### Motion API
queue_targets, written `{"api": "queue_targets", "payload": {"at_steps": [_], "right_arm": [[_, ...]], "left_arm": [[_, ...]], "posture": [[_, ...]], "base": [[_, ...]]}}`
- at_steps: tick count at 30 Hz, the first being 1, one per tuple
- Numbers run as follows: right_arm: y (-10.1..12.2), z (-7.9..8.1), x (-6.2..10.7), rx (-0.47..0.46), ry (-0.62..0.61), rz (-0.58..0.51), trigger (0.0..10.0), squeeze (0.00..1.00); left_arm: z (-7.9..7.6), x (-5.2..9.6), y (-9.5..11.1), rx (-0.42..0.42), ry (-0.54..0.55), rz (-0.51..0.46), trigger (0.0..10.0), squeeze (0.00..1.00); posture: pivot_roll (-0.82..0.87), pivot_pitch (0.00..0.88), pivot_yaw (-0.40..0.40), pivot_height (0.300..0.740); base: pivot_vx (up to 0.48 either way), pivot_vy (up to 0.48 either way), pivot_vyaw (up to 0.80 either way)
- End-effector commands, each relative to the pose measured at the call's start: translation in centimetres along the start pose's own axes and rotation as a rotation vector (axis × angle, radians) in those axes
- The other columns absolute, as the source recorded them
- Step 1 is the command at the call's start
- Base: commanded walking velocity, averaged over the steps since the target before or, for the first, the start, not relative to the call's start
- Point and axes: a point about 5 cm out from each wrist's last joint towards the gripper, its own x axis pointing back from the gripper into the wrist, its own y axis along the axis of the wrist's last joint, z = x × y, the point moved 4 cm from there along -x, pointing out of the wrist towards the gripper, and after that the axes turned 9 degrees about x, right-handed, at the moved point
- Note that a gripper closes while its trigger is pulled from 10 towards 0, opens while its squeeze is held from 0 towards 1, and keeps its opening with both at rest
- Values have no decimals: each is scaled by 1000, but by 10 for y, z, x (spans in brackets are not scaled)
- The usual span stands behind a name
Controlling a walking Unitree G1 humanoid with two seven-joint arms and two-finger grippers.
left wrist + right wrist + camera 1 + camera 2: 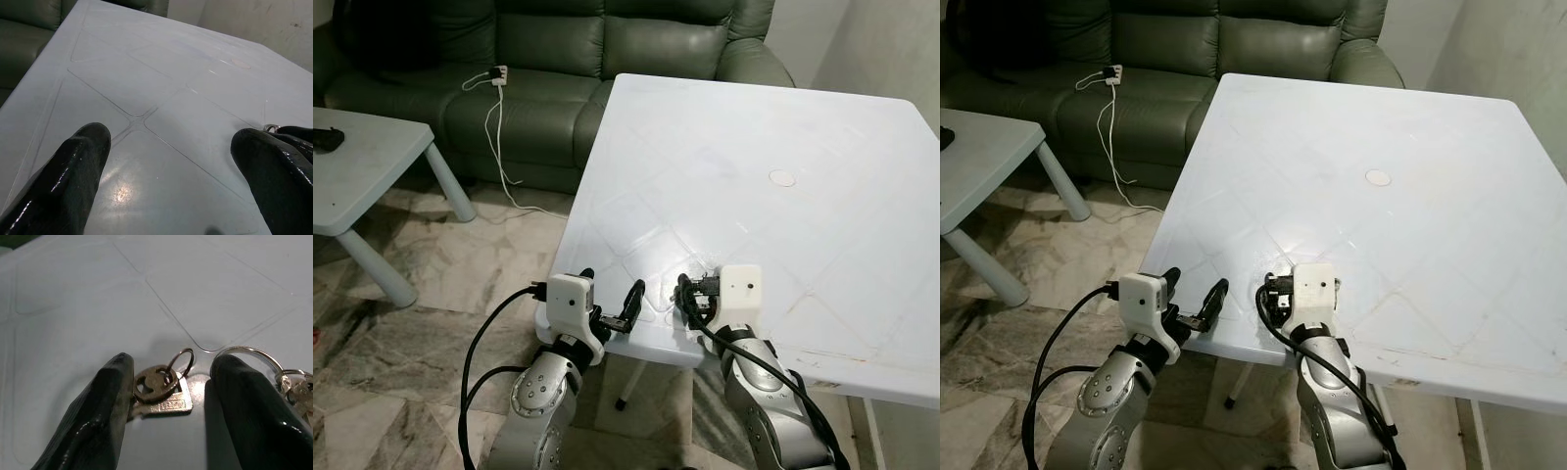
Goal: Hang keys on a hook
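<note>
The right gripper is set low on the white table, its fingers parted around the keys, which lie flat on the near edge. The left gripper is held wide open at the table's corner, gripping nothing.

Two tables here: one big white table, one smaller table. One green sofa, one white cable trailing off it. Between the right gripper fingers, two keys, one small key ring. Two grippers, counting the left gripper.
</note>
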Motion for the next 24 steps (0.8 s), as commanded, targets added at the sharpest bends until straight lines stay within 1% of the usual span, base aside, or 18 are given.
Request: {"api": "queue_targets", "payload": {"at_steps": [1, 14, 15, 16, 17, 21, 24], "right_arm": [[1, 3, 2, -19, -12, -2, 0, 0], [1, 2, 3, -17, -25, 8, 0, 0], [1, 3, 3, -20, -18, 3, 4784, 0], [1, 3, 2, -21, -13, 0, 4784, 0], [1, 3, 2, -20, -12, 2, 10000, 0], [1, 4, 2, -21, -10, 7, 10000, 0], [4, 5, 2, -20, 0, -16, 10000, 0]], "left_arm": [[-3, 2, 1, 10, 0, -6, 10000, 0], [-3, 2, 2, 13, 0, -6, 10000, 0], [-3, 2, 2, 12, 0, -5, 10000, 0], [-3, 2, 2, 12, 0, -6, 10000, 0], [-3, 2, 2, 12, 0, -5, 10000, 0], [-3, 2, 1, 11, -1, -4, 10000, 0], [-3, 2, 1, 11, -2, -5, 10000, 0]], "posture": [[8, 129, -66, 740], [7, 128, -65, 740], [7, 128, -65, 740], [7, 128, -65, 740], [8, 126, -64, 740], [8, 125, -64, 740], [8, 118, -64, 740]], "base": [[0, 0, 0], [0, 0, 0], [0, 0, 0], [0, 0, 0], [0, 0, 0], [0, 0, 0], [0, 0, 0]]}}
